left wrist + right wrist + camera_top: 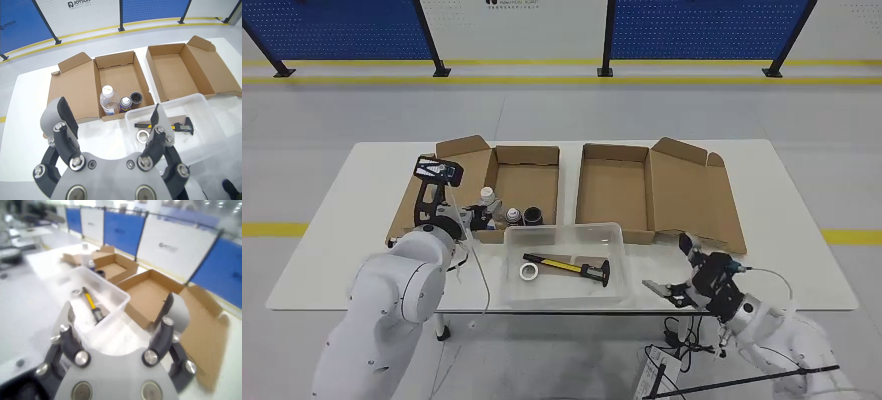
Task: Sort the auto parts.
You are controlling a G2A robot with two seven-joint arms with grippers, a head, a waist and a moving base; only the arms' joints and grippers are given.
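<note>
The right gripper (118, 299) is hanging with jaws spread wide, holding nothing, just off the right end of the clear tray (108, 282); the left gripper (109, 102) is hovering off the tray's left end, likewise agape and empty; inside the tray the caliper (182, 127) is lying along the tray's length, black head toward the right end, so the right arm is looking the nearer; the metal ring (143, 136) is sitting at the left end, just beside the caliper's tip.

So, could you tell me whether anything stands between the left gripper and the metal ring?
Nothing visible does: the metal ring lies uncovered in the clear bin, and the left gripper is open above the table.
</note>
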